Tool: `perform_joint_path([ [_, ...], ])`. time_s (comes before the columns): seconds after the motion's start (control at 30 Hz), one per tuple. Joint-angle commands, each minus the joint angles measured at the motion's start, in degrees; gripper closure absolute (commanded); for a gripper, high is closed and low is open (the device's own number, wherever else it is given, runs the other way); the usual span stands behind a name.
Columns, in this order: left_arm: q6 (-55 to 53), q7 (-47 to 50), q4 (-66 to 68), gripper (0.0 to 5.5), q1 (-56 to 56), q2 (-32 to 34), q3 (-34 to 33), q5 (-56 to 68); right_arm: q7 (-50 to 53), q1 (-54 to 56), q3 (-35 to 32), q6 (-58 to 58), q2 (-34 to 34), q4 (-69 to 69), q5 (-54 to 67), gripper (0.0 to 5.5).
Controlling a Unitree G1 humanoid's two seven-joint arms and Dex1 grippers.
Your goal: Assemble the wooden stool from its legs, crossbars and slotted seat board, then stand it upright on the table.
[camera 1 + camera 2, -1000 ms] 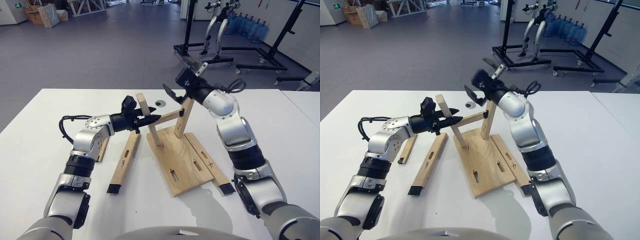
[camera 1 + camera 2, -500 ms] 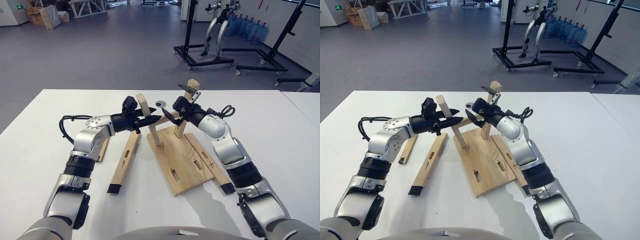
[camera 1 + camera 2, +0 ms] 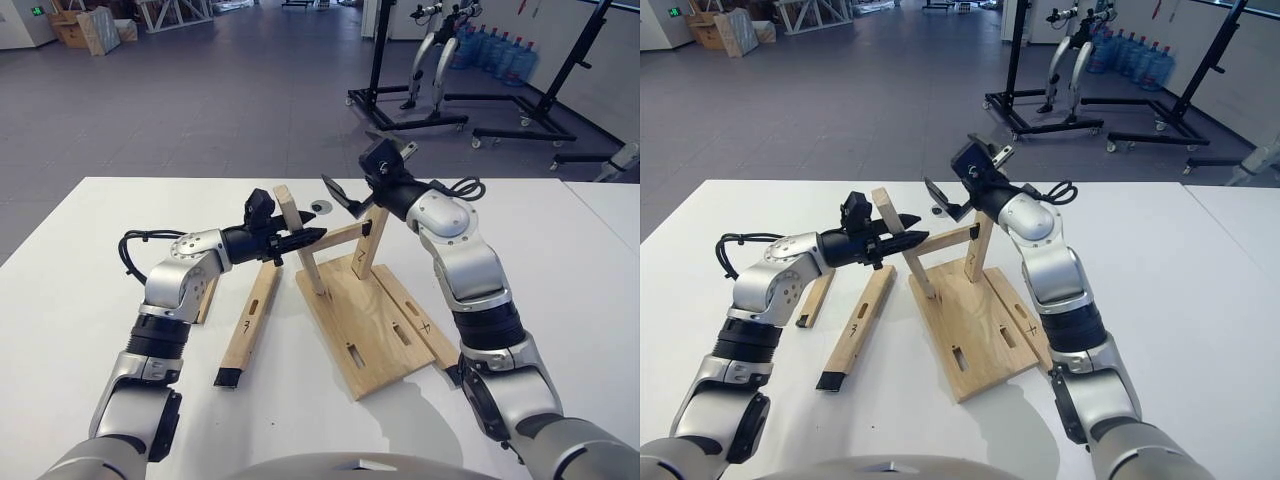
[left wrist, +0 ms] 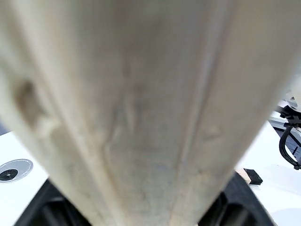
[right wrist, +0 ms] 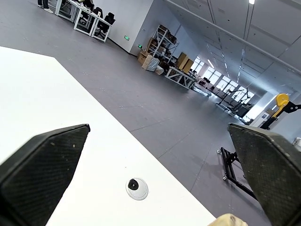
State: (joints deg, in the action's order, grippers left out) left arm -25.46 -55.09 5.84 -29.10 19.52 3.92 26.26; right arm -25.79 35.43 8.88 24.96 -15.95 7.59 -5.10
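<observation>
The slotted seat board [image 3: 365, 330] lies flat on the white table. Two legs stand tilted on it, joined by a crossbar [image 3: 338, 236]. My left gripper [image 3: 300, 238] is shut on the left leg [image 3: 287, 208] just above the crossbar; that leg's wood [image 4: 141, 103] sits very close in the left wrist view. My right gripper [image 3: 368, 175] hangs wide open just above the top of the right leg [image 3: 368, 250], touching nothing. Its two fingers [image 5: 42, 160] are spread far apart, with the leg's tip [image 5: 229, 220] below them.
A loose leg [image 3: 250, 320] with a black foot lies left of the board, and a shorter piece [image 3: 206, 296] lies under my left arm. Another leg [image 3: 415, 325] lies along the board's right edge. A round grommet [image 3: 321, 207] sits in the table behind. Metal racks stand on the floor beyond.
My right gripper dropped beside the right leg and crossbar half a second ago, then rose back above the leg's top, still open. The left arm kept still.
</observation>
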Motion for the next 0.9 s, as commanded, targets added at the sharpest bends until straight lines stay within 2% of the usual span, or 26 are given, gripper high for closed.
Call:
perform_joint_path([
  [0.03, 1.0, 1.0, -0.2, 2.48, -0.9, -0.3, -0.7, -0.3, 0.1, -1.1, 0.4, 0.3, -0.3, -0.1, 0.1, 0.1],
  [0.17, -0.1, 1.4, -2.4, 1.96, -0.3, 0.0, -1.1, 0.9, 0.3, -1.3, 0.3, 0.3, -0.1, -0.3, 0.2, 0.1],
  [0.43, -7.1, 3.3, -14.6, 0.86, 5.7, 4.8, -3.3, 4.6, 0.3, -0.6, -1.3, 0.9, -0.6, 0.2, 1.6, 0.1],
  [0.57, -11.3, 7.3, -20.7, 0.86, 8.0, 7.6, -7.8, 6.9, 0.6, 0.3, -2.5, 1.3, -1.1, 0.6, 2.3, 0.1],
  [0.73, -16.8, 15.1, -30.9, 0.86, 11.2, 12.2, -17.4, 10.4, 1.1, 2.9, -5.1, 3.2, -0.5, 1.6, 4.9, 0.1],
  [0.8, -17.7, 16.4, -35.0, 0.86, 12.7, 14.5, -19.0, 10.4, 1.3, 3.7, -6.3, 4.4, -0.5, 2.3, 6.0, 0.1],
  [0.9, -20.1, 19.7, -36.8, 0.86, 11.8, 12.1, -19.1, 14.5, 1.8, 4.5, -7.1, 5.3, -0.8, 2.9, 6.7, 0.1],
])
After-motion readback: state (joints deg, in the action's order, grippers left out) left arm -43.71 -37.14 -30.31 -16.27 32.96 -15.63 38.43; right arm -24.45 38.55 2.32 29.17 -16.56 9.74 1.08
